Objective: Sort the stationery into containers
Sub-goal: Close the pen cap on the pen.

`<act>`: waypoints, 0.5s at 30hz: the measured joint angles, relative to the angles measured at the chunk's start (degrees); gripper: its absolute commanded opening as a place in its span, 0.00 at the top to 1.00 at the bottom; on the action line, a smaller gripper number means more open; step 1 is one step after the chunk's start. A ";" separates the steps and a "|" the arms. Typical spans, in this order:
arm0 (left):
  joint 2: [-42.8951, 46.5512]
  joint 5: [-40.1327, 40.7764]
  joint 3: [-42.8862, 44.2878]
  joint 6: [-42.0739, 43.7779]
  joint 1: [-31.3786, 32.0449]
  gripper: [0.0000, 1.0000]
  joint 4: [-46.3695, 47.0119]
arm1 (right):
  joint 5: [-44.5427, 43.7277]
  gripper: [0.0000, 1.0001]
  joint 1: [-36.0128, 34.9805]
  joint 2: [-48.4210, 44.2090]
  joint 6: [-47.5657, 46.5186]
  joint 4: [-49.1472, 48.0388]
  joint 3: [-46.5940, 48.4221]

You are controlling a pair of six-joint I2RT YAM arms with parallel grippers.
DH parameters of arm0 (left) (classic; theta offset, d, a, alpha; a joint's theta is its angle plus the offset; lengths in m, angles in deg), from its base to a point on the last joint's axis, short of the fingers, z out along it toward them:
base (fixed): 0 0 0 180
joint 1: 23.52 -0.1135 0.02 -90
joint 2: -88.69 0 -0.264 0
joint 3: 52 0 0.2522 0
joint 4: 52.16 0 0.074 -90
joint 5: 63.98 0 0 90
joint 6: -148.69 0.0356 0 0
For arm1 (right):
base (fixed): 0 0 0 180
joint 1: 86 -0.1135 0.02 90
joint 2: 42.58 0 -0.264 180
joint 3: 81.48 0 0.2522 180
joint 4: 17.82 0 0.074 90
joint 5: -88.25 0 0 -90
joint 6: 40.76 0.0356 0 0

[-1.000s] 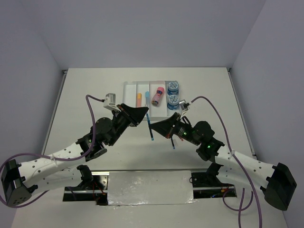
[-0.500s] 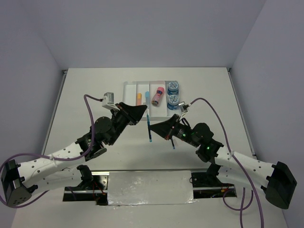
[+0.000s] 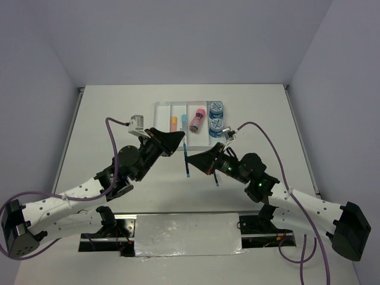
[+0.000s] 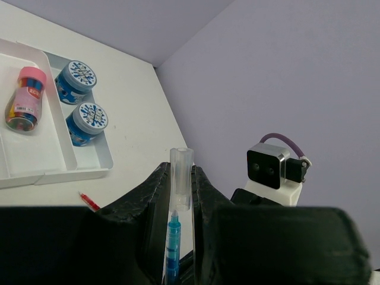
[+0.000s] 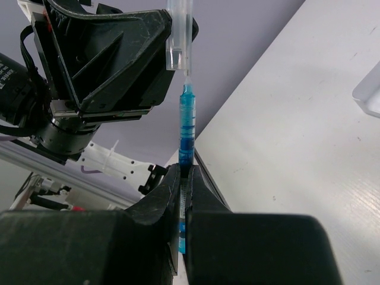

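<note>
From above, the blue pen (image 3: 187, 161) looked like one thin stick caught between the two grippers. The right wrist view showed more. The pen had a clear cap (image 5: 180, 35), and the cap sat right at the pen's thin tip, with the blue part below it. The left wrist view showed a red pen (image 4: 89, 202) lying on the table (image 4: 136, 119) near the front corner of the tray (image 3: 162, 119). It was hard to find from above.

The pink cylinder (image 3: 199, 119) had a label, but the letters were too small to read. The two blue jars (image 3: 216, 108) had white star shapes on their tops and no words that could be read. The jars and the cylinder lay in the tray, in lanes side by side. An orange eraser (image 3: 174, 123) and a light-blue eraser (image 3: 184, 119) lay in the tray too.

The left arm reached up from the near left, bent at the elbow, with its tip pointing right. The right arm did the same from the near right, pointing left. The tips met in the middle.

The left gripper (image 4: 181, 181) squeezed the clear cap, with one black finger on each side. The right gripper (image 5: 184, 178) was clamped tight on the blue pen's middle. The pen hung in the air in front of the tray, not in it.
</note>
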 measured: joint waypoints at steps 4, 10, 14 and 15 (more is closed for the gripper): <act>-0.11 -0.07 0.00 0.70 0.00 0.96 0.00 | 0.48 1.00 0.00 0.31 -0.02 0.04 0.22; -0.11 -0.07 0.00 1.09 0.00 0.95 0.00 | 0.52 1.00 -0.11 0.35 -0.20 0.13 0.31; -0.11 -0.11 0.00 1.18 0.00 0.96 -0.02 | 0.50 1.00 -0.22 0.35 -0.26 0.42 0.31; -0.11 -0.20 0.00 1.22 0.00 0.96 -0.02 | 0.50 1.00 -0.24 0.35 -0.31 0.42 0.33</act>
